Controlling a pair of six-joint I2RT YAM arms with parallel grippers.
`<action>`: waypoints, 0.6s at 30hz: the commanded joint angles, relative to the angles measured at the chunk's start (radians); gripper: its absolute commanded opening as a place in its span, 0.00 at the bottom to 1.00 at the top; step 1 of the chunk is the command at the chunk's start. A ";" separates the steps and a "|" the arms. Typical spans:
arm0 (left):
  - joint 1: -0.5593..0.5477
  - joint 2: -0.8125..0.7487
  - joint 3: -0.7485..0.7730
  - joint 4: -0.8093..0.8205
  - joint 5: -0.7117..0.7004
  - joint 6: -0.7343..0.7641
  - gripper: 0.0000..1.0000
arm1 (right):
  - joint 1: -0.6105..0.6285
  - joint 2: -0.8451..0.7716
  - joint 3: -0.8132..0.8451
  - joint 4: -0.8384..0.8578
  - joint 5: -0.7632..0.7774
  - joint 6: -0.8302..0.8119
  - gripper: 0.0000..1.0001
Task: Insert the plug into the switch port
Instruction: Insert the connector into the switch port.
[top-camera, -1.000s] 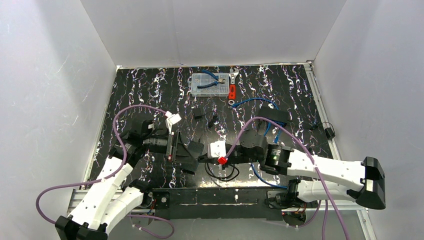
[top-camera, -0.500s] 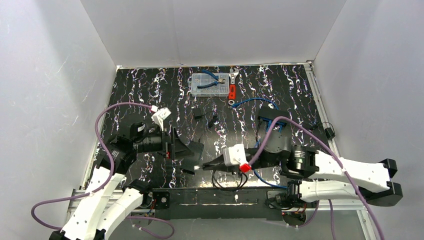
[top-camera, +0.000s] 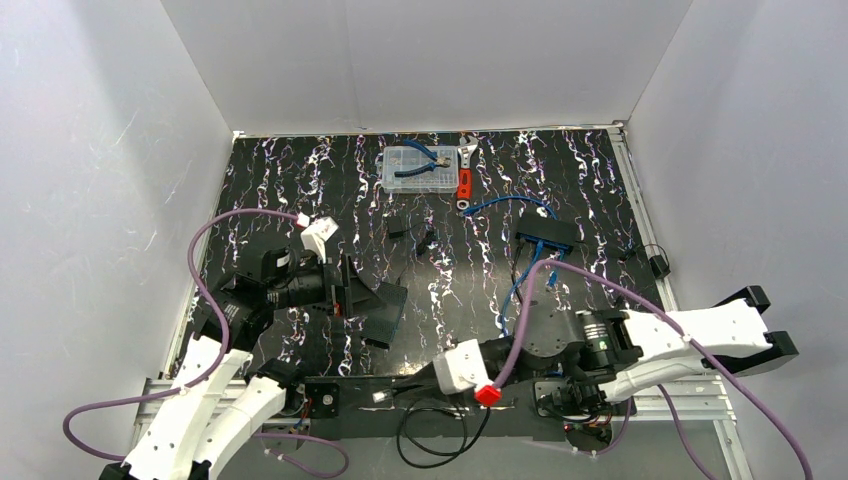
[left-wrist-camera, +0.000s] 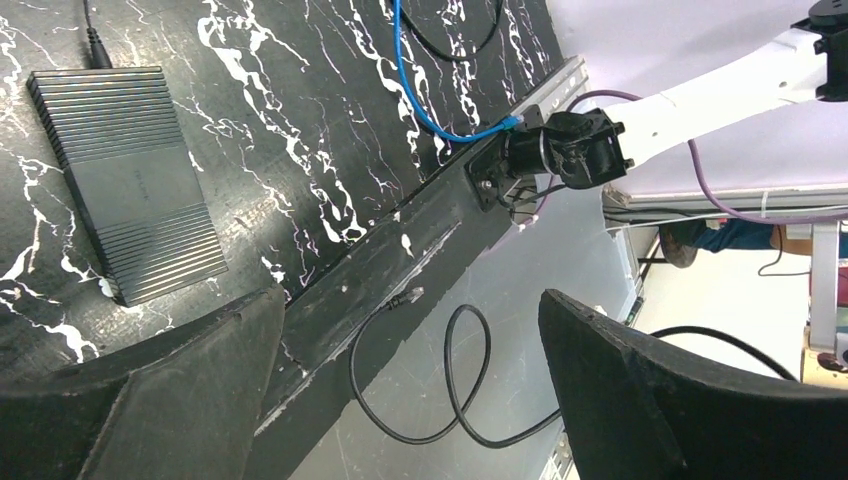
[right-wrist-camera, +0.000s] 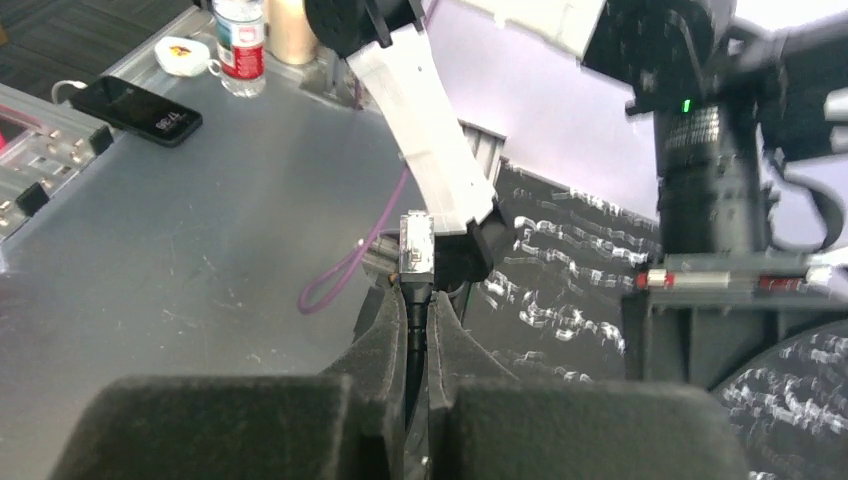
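My right hand is pressed tight together on the plug. I grip it by the dark boot, and the pale tip stands out past my fingertips. From above, that hand hangs high over the black rail at the near edge of the surface. The slack cable droops in a loop beyond the rail.

My left hand is spread wide and holds nothing. It hovers near the switch, the flat ribbed black box lying flat on the surface with a thin lead running into its far short end. The plug and the switch are well apart, and the plug points sideways to the box, toward my left arm.

As I judge it, I am at the carrying step: the plug is secured, but the approach to the port is not yet made. From here I cannot see the socket itself, so I cannot tell which edge of the box carries it.

Next I need to swing the right hand over the surface and turn the wrist so the pale tip faces the socket edge. Then I should bring it in low and square to that edge. The box looks light enough to slide under a push, so my left hand should close on it or brace its opposite side first. I would also watch that the hanging loop does not catch on the rail.
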 joint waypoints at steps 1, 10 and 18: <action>0.002 -0.002 -0.022 0.003 -0.039 -0.002 0.98 | 0.047 -0.025 -0.123 0.093 0.105 0.124 0.01; 0.002 0.068 -0.126 0.100 -0.139 -0.090 0.98 | 0.043 -0.005 -0.379 0.190 0.400 0.239 0.01; 0.002 0.150 -0.200 0.205 -0.314 -0.188 0.98 | -0.074 0.059 -0.505 0.271 0.483 0.241 0.01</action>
